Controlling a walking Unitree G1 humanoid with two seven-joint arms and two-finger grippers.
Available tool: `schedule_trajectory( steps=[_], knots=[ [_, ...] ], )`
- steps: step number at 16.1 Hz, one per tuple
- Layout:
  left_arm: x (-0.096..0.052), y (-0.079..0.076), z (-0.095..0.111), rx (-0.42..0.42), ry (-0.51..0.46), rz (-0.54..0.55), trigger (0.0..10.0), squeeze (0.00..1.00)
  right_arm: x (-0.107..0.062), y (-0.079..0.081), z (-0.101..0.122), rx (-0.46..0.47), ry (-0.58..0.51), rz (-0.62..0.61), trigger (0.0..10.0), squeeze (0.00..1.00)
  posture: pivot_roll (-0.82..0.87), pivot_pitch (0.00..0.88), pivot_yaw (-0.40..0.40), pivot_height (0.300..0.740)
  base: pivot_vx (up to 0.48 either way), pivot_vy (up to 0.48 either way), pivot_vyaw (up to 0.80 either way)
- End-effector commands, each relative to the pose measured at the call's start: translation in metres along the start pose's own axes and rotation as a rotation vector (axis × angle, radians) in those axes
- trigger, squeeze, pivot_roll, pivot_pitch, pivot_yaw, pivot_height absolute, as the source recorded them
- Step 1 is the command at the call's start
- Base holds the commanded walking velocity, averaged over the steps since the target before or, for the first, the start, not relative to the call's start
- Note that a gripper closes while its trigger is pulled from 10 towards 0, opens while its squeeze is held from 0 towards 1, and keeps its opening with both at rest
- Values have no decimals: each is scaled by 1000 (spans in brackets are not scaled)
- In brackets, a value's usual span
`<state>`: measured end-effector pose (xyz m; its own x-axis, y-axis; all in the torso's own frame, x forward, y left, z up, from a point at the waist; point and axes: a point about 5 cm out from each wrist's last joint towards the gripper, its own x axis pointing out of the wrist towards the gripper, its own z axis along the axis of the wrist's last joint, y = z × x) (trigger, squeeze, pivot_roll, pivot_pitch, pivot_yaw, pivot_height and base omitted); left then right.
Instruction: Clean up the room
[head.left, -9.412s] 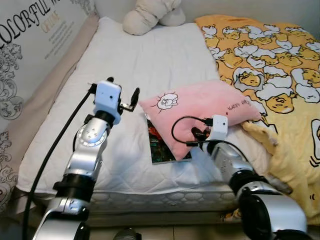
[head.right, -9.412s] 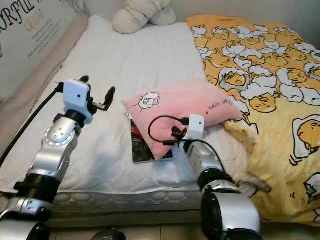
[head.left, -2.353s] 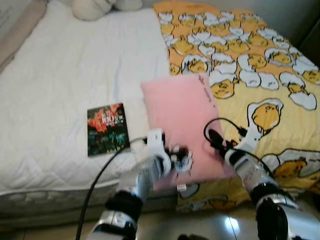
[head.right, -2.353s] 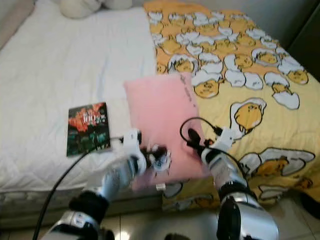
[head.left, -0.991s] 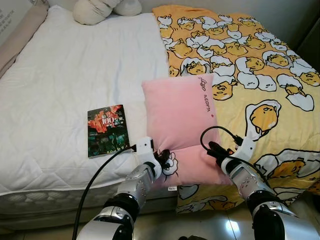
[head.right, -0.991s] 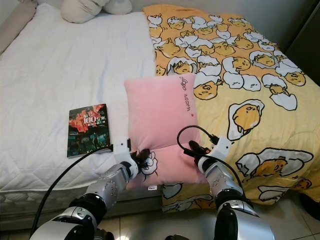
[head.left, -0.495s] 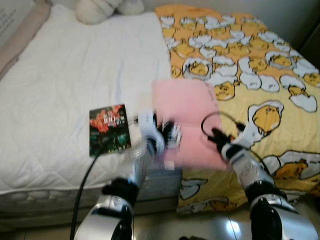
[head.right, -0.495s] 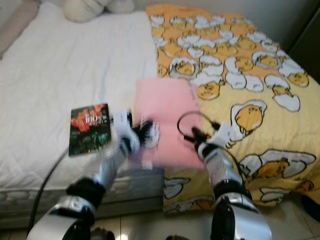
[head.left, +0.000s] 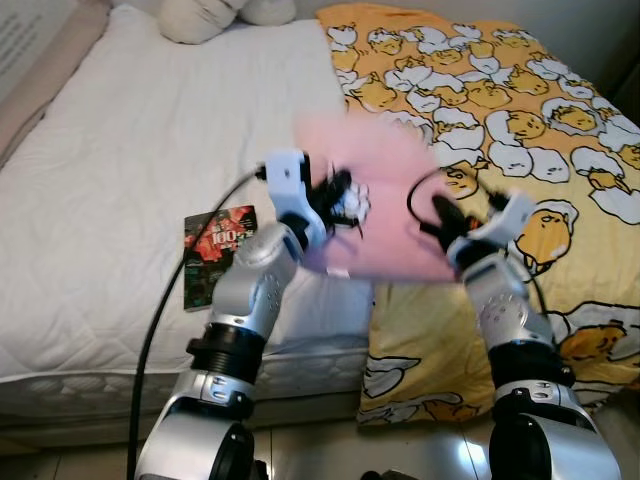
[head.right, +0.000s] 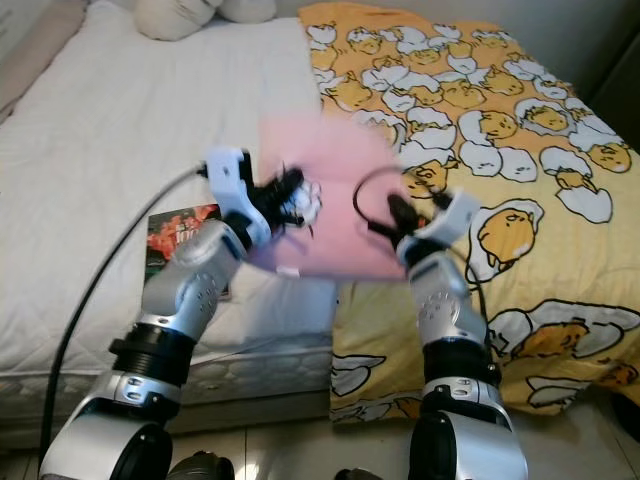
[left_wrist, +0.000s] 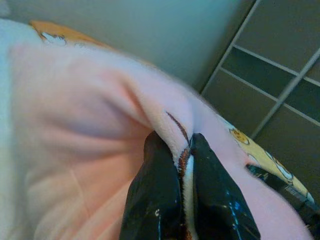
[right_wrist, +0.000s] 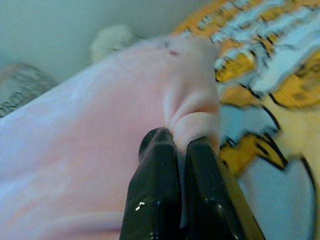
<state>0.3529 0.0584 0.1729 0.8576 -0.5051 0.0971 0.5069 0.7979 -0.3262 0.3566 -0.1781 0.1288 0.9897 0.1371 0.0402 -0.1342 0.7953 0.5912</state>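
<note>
the pink pillow (head.left: 385, 215) is blurred and held up off the bed (head.left: 120, 160), above its near edge, where the white sheet meets the yellow egg-print blanket (head.left: 520, 110). the left pincer (left_wrist: 182, 155) pinches a fold partway up the pillow's left side and the right pincer (right_wrist: 181, 142) pinches partway up its right side. a book (head.left: 205, 250) lies flat on the sheet, left of the pillow.

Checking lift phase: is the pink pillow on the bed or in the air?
In the air. The pink pillow is blurred above the bed edge, pinched by the left gripper and right gripper.
</note>
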Motion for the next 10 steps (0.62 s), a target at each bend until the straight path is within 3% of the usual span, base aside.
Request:
schedule_trajectory(
  steps=[1, 2, 3, 5, 8, 10],
  knots=[
    [2, -3, 8, 30, -30, -9, 0, 0, 2, 7, 14, -45, -25, 28, 0, 0, 89, 0, -33, 740, 0, 0, 0],
    [1, -2, 9, 34, -33, 1, 0, 0, 2, 9, 17, -69, -25, 30, 0, 0, 88, 0, -33, 740, 0, 0, 0],
    [2, -1, 12, 37, -56, 18, 10000, 0, 3, 9, 16, -167, 5, 9, 10000, 0, 84, 0, -31, 740, 0, 0, 0],
    [4, 1, 16, 44, -83, 36, 10000, 0, 3, 10, 11, -235, 26, -7, 10000, 0, 79, 0, -24, 740, 0, 240, 0],
    [6, 1, 16, 70, -82, 54, 10000, 0, 4, 15, 7, -243, 26, 3, 10000, 0, 79, 0, -22, 740, 0, 480, 0],
    [6, -2, 14, 62, -79, 51, 10000, 0, 4, 17, 7, -257, 27, 7, 10000, 0, 80, 0, -22, 740, 0, 480, 431]
  ],
)
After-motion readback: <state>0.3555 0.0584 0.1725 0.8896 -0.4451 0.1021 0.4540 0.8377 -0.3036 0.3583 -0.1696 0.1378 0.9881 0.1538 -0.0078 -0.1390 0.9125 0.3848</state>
